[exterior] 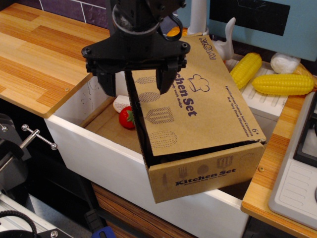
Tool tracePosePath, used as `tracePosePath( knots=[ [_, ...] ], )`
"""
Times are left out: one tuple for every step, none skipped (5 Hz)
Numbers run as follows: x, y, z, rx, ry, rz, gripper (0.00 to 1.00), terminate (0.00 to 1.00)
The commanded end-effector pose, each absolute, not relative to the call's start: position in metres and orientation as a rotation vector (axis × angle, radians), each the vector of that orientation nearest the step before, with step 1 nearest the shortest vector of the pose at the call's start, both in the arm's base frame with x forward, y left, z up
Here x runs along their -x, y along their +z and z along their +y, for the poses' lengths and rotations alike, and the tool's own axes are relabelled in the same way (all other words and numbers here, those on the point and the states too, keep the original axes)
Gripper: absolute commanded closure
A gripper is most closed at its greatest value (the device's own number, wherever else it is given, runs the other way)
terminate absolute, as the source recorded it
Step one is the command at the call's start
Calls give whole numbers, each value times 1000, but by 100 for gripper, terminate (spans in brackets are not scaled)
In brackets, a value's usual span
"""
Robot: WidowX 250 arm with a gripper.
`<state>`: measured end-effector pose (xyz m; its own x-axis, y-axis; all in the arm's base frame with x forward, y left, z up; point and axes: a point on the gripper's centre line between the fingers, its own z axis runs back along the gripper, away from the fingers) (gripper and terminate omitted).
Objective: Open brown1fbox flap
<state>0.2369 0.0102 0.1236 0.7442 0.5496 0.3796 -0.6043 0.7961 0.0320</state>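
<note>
The brown1fbox (205,174) sits tilted in a white sink (99,148), its short front panel lettered "Kitchen Set". Its flap (208,106), printed with the chef-hat logo and oval utensil icons, lies over the box with its front edge lifted a little, leaving a dark gap above the front panel. My black gripper (136,85) is open directly above the flap's left edge. One finger (106,85) hangs outside the box to the left and the other finger (166,82) is over the flap's printed face. It holds nothing.
A red tomato (127,118) and a white object (121,103) lie in the sink left of the box. Two yellow corn cobs (282,84) lie on a rack at the back right. Wooden counter (39,49) at left, stove (302,163) at right, white faucet (198,17) behind.
</note>
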Motion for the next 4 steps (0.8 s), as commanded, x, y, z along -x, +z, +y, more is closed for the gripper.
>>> tracePosePath(
  knots=[
    [-237, 124, 10, -157, 635, -365, 0, 0],
    [-235, 117, 7, -84, 674, -270, 0, 0],
    [-238, 122, 1, -49, 681, -252, 0, 0],
    [-244, 122, 0, 8, 664, -236, 0, 0]
  ],
)
